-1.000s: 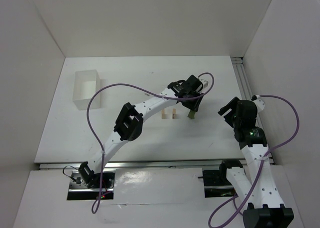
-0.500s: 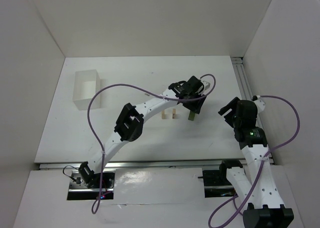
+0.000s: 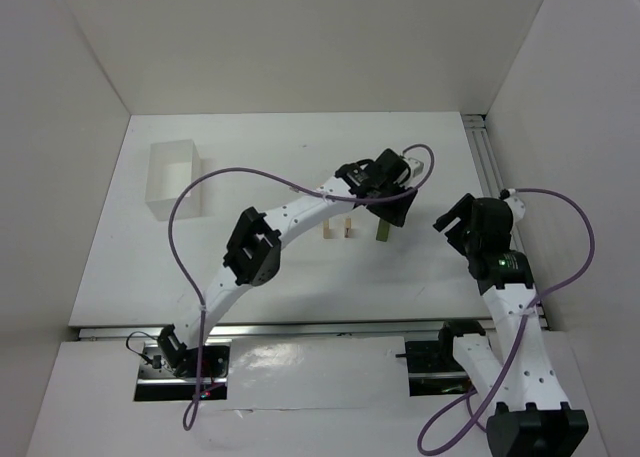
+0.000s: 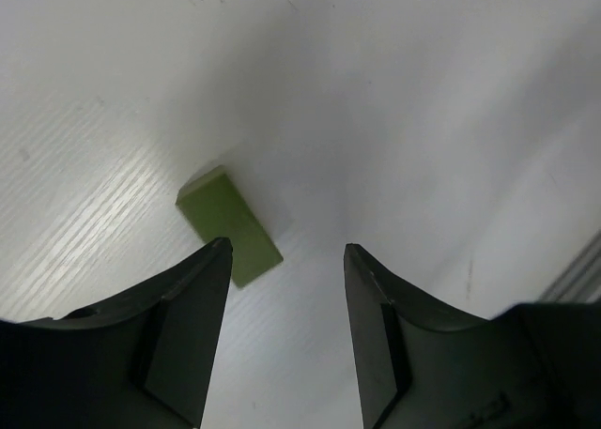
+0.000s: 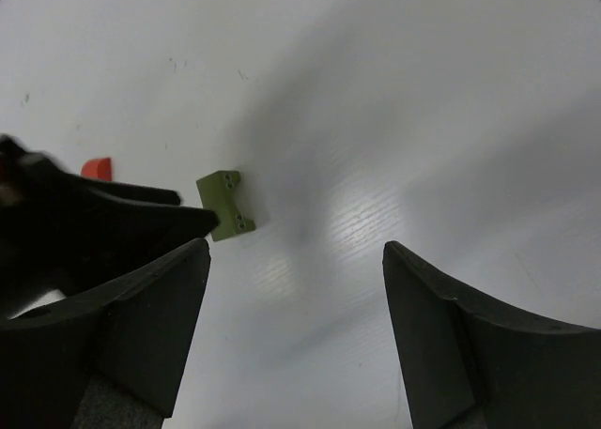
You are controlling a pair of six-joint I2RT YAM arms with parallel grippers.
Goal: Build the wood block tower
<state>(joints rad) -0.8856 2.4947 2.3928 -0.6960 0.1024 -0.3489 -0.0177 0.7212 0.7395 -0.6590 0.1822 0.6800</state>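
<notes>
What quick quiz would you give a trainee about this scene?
1. True or false: the left gripper is shut on the green block.
2. How many tan uprights stand side by side in the top view? A) one B) two C) four
3. Fill in: in the right wrist view, the small piece left of the green block is coloured ____.

Key: 1 false, its jaws stand open; 2 B; 3 red.
</notes>
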